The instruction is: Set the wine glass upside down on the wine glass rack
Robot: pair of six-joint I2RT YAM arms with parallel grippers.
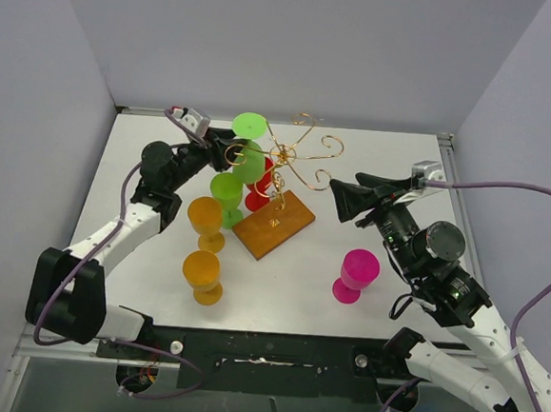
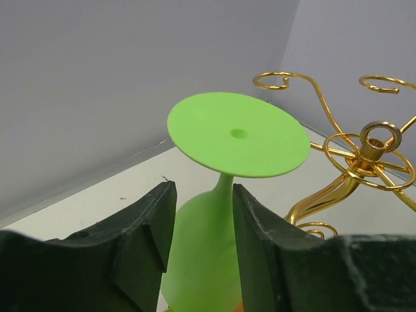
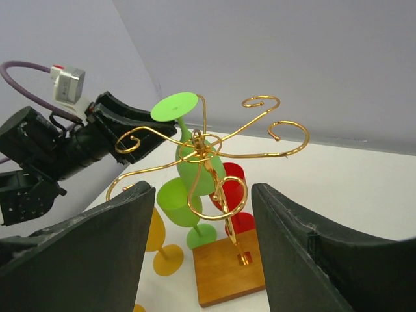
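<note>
A green wine glass (image 1: pixel 250 126) is upside down, foot on top, at the left side of the gold wire wine glass rack (image 1: pixel 294 158). My left gripper (image 1: pixel 224 152) is opening around its bowl; in the left wrist view the glass (image 2: pixel 237 133) sits between my fingers, with the rack hub (image 2: pixel 374 140) to the right. I cannot tell whether the stem rests in a rack arm. My right gripper (image 1: pixel 338 199) is open and empty, right of the rack. The right wrist view shows the rack (image 3: pixel 208 153), its wooden base (image 3: pixel 227 273) and the glass (image 3: pixel 174 106).
Upright glasses stand around the rack's base (image 1: pixel 274 227): a second green one (image 1: pixel 226 194), a red one (image 1: pixel 260 193) behind the post, two orange ones (image 1: pixel 205 218) (image 1: pixel 202 272) at the left front, and a pink one (image 1: pixel 356 274) at the right front. Grey walls enclose the table.
</note>
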